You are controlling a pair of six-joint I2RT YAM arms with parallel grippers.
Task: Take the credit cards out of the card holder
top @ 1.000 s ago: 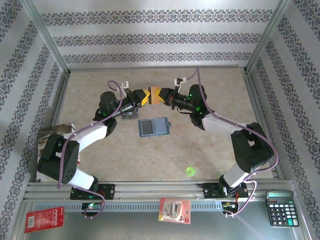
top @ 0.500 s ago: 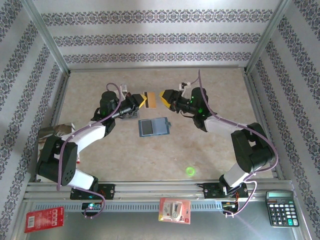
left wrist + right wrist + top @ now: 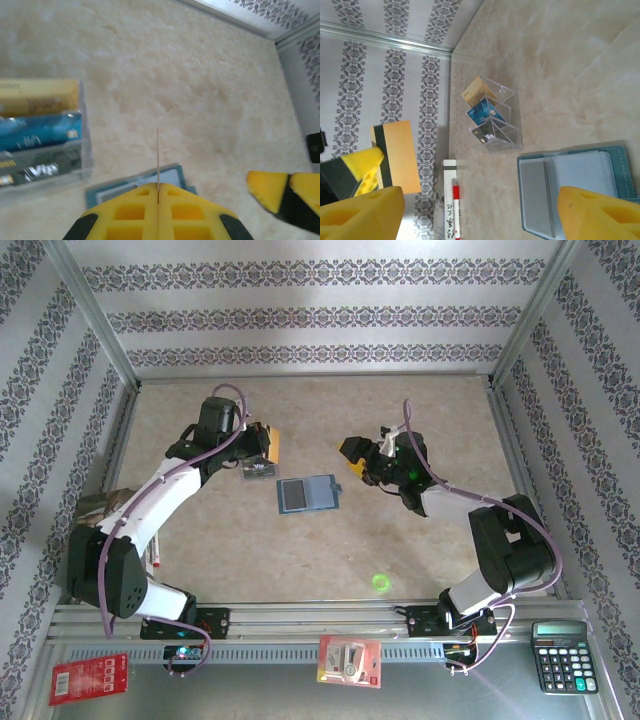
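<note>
Left claw (image 3: 158, 194) clenching one orange card (image 3: 400, 155), edge-on, hovering above surface (image 3: 420, 560). Right claw (image 3: 352, 460) gaping, carrying nothing. One card holder (image 3: 322, 492) lying open near surface centre, one silvery card (image 3: 295, 496) sitting inside. One clear stand (image 3: 507, 120) toward left edge, holding three cards (image 3: 40, 131).
</note>
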